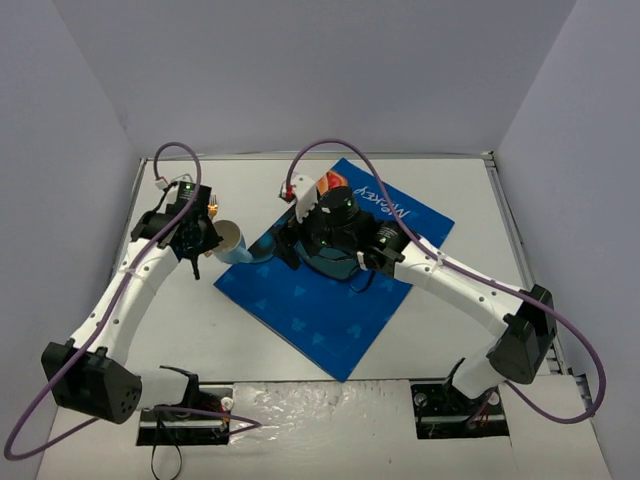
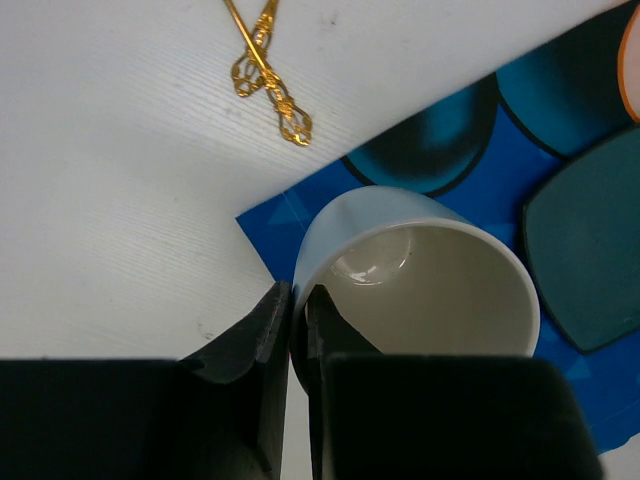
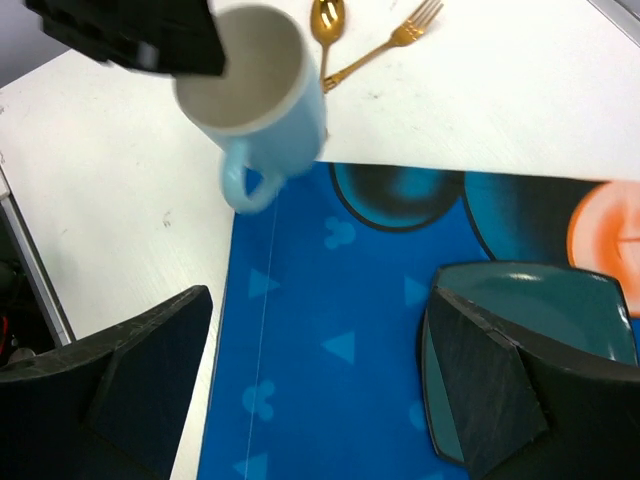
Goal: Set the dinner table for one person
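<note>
1. Tabletop point(image 1: 250, 340) is the broad, white, rigid surface under everything. It stays put, and the pieces on it are what get handled.
2. The mug point(image 2: 420, 290) looks like glazed ceramic, so it is judged stiff, smooth, likely slippery and breakable. Its wall or its handle is the sensible hold.
3. The left pincer point(image 2: 299, 293) is clamped on the mug's wall, one finger inside the rim and one outside. The mug hangs in the air near the left corner of the mat point(image 1: 340, 310). It is clear of the tabletop.
4. The right pincer point(image 3: 320, 295) gapes wide over the mat with nothing between its fingers.
5. The plate point(image 3: 560, 310) lies flat on the mat beside that pincer. It is low and hard, so its edge is the only likely hold.
6. Count: one mug, one plate, one fork point(image 3: 385, 45), one spoon point(image 3: 327, 20), one mat.
</note>
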You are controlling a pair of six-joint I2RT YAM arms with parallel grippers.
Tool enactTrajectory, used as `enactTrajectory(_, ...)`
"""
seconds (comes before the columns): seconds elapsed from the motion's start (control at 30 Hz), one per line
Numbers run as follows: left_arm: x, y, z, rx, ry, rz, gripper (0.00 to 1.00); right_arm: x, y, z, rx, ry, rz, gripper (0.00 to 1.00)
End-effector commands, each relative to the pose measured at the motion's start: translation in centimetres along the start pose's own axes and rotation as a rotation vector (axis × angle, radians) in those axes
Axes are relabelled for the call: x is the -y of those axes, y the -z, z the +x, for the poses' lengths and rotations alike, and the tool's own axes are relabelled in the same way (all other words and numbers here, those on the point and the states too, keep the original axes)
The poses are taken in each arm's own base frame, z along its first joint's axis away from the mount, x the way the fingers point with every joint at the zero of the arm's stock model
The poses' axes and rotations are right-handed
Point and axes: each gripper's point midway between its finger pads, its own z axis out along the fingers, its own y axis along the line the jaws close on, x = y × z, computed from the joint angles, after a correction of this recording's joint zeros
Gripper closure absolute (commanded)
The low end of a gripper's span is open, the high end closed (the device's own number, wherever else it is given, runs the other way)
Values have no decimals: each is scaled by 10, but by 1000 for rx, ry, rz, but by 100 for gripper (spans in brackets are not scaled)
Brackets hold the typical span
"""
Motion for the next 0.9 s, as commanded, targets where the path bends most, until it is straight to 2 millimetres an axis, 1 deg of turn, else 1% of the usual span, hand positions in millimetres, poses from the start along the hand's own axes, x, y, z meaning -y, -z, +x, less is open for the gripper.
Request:
enactTrajectory(0.0, 41, 29, -36, 145, 70, 77, 100, -13, -12, -36, 86, 66, 18, 18)
enactTrajectory(0.1, 53, 34, -36, 150, 65, 93, 100, -21, -23, -38, 82, 71, 17, 23)
enactTrajectory(0.17, 58, 36, -35, 152, 67, 105, 100, -23, -27, -28, 44, 71, 26, 25)
enactTrajectory(0.3, 65, 41, -34, 154, 68, 127, 100, -24, -36, -17, 15, 66, 55, 30)
enactTrajectory(0.4, 69, 44, -30, 153, 59, 137, 100, -22, -40, -14, 5, 61, 76, 35)
enactTrajectory(0.7, 74, 49, -24, 154, 58, 151, 100, -18, -48, -11, -5, 63, 96, 46)
enactTrajectory(0.87, 78, 49, -21, 149, 49, 157, 100, -20, -49, -12, 5, 59, 92, 57)
